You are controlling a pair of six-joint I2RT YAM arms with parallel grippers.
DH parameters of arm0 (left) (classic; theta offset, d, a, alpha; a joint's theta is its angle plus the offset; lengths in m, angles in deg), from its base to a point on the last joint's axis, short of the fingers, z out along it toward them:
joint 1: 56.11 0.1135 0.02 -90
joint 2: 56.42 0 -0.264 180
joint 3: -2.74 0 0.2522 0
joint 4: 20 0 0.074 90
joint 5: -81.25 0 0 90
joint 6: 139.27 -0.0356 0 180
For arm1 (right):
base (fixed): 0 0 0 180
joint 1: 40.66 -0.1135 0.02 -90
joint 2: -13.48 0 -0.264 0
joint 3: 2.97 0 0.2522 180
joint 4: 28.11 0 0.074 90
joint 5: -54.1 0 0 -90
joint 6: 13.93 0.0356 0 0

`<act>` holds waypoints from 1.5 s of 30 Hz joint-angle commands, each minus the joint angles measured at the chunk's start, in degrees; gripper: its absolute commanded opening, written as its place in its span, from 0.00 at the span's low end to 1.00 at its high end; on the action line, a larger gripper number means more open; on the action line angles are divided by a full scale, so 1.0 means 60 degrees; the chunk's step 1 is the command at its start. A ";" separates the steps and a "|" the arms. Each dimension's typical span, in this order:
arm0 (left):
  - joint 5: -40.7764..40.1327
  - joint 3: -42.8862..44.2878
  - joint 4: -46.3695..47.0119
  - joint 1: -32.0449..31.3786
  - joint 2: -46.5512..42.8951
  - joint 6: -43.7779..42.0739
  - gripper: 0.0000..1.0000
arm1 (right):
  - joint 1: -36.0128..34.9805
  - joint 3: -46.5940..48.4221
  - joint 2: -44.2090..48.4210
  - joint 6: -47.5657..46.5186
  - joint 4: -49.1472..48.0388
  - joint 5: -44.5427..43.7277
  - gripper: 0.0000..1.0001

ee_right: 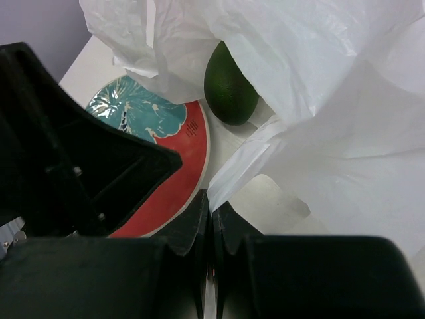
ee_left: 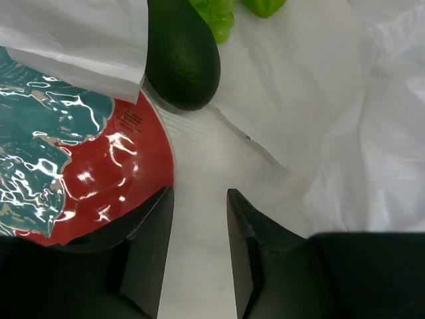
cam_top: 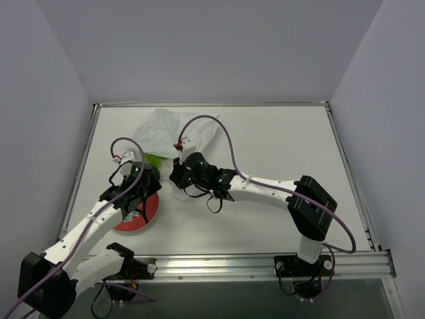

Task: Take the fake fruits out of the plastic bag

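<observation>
From the left wrist, the left gripper point(ee_left: 199, 194) has its two fingers apart with nothing between them, only bare table point(ee_left: 199, 153) showing in the gap. Just beyond its left fingertip lies the red rim of the plate point(ee_left: 143, 149). Straight ahead and a little left, the dark green round fruit point(ee_left: 182, 60) lies on the table, touching the plate's edge, with its far end under a flap of the plastic bag point(ee_left: 332, 113). Farther still, at the top edge of this view, parts of the light green grape bunch point(ee_left: 218, 16) and the yellow-green fruit point(ee_left: 264, 5) show, both lying on bag film. The bag's wrinkled film fills everything ahead and to the right of the fingers.

The right wrist camera shows the right gripper point(ee_right: 212, 199) with its fingers pressed together, a fold of the bag's edge running down into the tips and a white sliver visible in the slit. Ahead of it, the same dark fruit sits in the bag's mouth beside the plate. The other two fruits are hidden here by the film.

The top view shows both grippers close together at the bag's near side, the left one over the plate's far rim. From there the fruits are just a small green patch by the film.
</observation>
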 commanded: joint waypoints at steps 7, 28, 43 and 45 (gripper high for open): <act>-0.1826 0.0284 0.2594 -0.0071 0.1528 0.0924 0.52 | 0.0123 -0.0263 0.0600 0.0046 -0.0423 0.0317 0.00; -0.2296 0.1529 0.2654 0.0646 0.4283 0.0074 0.59 | 0.0254 -0.0615 0.0718 0.0061 -0.0686 0.0713 0.00; -0.2003 0.1984 0.2698 0.1071 0.5587 -0.0087 0.63 | 0.0357 -0.0893 0.0703 0.0193 -0.1111 0.0947 0.00; -0.1973 0.1970 0.2829 0.1115 0.5734 -0.0102 0.63 | 0.0386 -0.0908 0.0703 0.0178 -0.1126 0.0977 0.00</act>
